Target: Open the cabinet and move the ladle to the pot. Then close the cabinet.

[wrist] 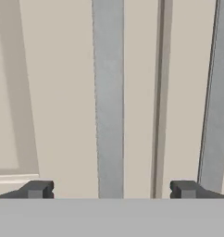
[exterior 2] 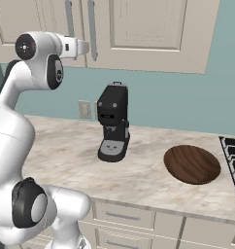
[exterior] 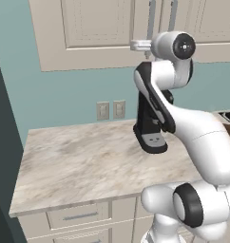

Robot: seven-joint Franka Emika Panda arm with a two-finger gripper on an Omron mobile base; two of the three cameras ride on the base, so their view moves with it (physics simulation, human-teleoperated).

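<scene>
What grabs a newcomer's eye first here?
The white arm's open hand raised at the closed beige cabinet, with the left door's grey bar handle between its fingertips. Below it, a black coffee machine on the marble counter, with a dark wooden board to its right.

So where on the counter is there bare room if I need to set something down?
The counter is bare from its left edge to the coffee machine. There is a smaller free strip between the machine and the round wooden board. It gets crowded on the right, where the board lies close to the stove.
</scene>
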